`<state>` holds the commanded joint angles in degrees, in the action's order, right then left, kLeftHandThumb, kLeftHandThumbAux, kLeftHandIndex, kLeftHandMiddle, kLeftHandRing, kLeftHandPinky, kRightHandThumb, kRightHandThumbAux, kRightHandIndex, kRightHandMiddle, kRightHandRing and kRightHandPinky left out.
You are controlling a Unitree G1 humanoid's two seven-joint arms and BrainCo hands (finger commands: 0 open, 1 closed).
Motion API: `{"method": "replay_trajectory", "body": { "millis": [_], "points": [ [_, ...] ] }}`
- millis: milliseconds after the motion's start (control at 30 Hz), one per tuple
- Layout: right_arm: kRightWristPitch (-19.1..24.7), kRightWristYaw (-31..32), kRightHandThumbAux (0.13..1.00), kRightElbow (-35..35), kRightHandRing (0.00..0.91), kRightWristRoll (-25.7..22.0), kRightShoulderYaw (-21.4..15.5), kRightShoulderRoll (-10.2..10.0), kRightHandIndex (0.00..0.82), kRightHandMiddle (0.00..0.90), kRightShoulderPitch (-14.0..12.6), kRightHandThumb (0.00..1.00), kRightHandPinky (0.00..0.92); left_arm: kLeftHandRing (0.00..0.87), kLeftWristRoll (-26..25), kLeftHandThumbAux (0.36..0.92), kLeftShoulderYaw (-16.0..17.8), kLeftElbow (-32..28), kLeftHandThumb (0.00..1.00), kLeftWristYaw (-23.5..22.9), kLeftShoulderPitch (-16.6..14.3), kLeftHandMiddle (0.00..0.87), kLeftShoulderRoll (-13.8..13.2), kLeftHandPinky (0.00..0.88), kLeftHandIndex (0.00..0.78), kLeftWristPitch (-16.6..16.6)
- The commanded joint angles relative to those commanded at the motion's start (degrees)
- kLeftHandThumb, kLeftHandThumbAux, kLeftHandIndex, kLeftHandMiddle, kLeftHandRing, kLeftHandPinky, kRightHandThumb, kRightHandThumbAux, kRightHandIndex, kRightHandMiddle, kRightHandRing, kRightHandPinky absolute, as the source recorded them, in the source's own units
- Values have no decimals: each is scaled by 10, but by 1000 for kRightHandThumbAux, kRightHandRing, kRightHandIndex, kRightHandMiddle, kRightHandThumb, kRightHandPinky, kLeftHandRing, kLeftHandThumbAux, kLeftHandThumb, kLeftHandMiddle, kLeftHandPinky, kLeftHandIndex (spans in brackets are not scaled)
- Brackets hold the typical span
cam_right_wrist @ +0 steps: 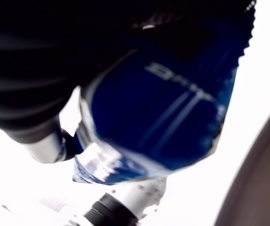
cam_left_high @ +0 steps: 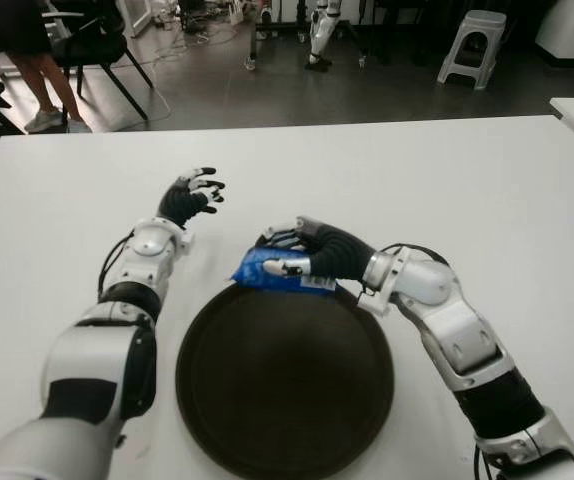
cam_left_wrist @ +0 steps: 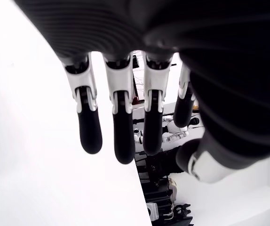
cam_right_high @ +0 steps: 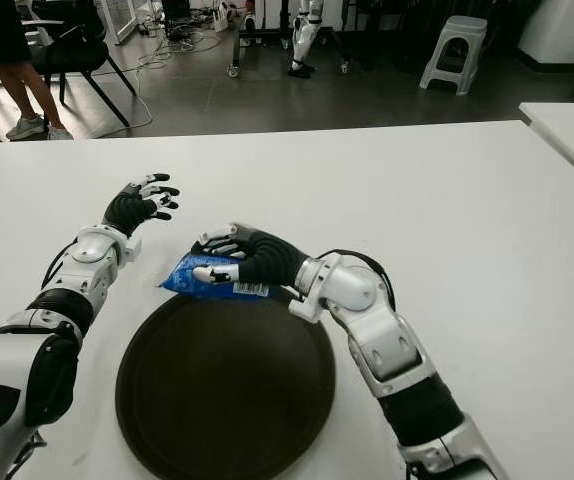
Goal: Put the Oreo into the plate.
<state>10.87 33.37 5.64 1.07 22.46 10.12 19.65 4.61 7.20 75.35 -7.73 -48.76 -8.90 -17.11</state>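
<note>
Dark round plate [cam_left_high: 285,380] nearest, on white tabletop [cam_left_high: 487,190], between both arms. Right hand [cam_left_high: 312,252] at plate's far rim, fingers [cam_left_high: 285,267] wrapped around blue Oreo packet [cam_left_high: 267,270]. Packet at far rim edge, overlapping it slightly; whether it touches tabletop cannot be told. Left hand [cam_left_high: 189,198] raised beyond and left of packet, fingers [cam_left_wrist: 89,127] spread loose, holding nothing. Person's legs [cam_left_high: 39,85] and grey stool [cam_left_high: 472,42] on floor beyond tabletop.

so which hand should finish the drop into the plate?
Right. The right hand is shut on the blue Oreo pack at the far rim of the dark plate. The left hand shows to the pack's left, fingers spread, holding nothing.
</note>
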Motion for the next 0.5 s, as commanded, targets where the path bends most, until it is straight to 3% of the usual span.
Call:
{"method": "replay_trajectory", "body": {
  "millis": [500],
  "points": [
    [2, -16, 682, -7, 776, 90, 50, 6, 399, 502, 5, 849, 782, 359, -1, 710, 1, 0, 142, 2, 0, 340, 0, 395, 217, 1]
  ]
}}
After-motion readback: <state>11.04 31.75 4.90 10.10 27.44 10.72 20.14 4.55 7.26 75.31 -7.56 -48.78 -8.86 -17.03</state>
